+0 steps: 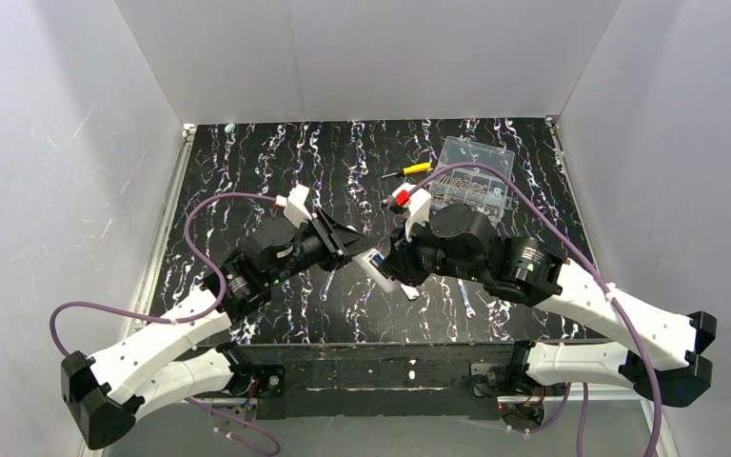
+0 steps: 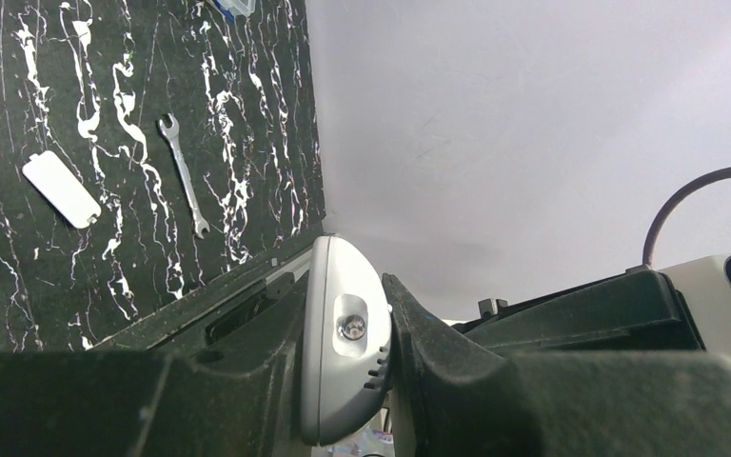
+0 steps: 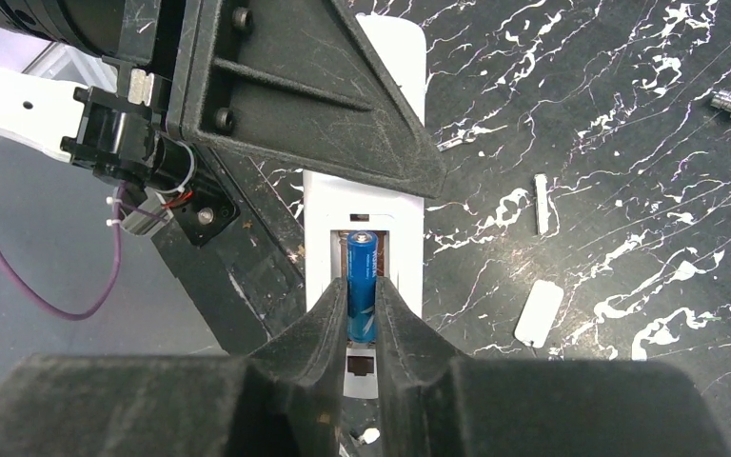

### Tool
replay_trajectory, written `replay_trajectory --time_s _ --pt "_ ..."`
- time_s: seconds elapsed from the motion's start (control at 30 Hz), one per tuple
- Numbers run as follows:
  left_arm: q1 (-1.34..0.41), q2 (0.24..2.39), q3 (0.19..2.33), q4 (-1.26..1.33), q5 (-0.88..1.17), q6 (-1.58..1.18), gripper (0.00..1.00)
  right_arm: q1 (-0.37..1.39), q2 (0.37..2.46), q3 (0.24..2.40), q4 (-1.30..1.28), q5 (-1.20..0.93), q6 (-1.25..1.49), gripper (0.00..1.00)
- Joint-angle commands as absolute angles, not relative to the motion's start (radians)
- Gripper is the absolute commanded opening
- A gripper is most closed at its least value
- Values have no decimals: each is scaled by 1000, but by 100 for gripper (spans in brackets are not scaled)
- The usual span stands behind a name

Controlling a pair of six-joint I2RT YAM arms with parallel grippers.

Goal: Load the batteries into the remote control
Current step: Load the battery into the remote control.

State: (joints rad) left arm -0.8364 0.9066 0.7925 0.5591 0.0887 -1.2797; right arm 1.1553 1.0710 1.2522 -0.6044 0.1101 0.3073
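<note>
Jaws of the left gripper (image 2: 343, 319) clamp the remote control (image 3: 405, 205) by one end. The right gripper's (image 3: 362, 319) closely flank the blue battery (image 3: 362, 271) lying in the remote, perhaps pinching it. Withdrawing crooked could lever it out.

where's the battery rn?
Right wrist view, centre: the blue battery lies in the open compartment of the remote control, between the fingertips of the right gripper.

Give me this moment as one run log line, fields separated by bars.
left pincer: shut on remote control | right pincer: flanks battery in remote control, grip unclear
</note>
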Motion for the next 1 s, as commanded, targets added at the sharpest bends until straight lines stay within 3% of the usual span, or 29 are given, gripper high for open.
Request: replay_trajectory --time_s 0.0,0.97 --pt "-831 897 798 649 95 -1292 0 1163 1057 1246 -611 141 287 22" --pt "-831 897 792 668 101 -1295 0 1169 1014 1230 -611 200 277 26"
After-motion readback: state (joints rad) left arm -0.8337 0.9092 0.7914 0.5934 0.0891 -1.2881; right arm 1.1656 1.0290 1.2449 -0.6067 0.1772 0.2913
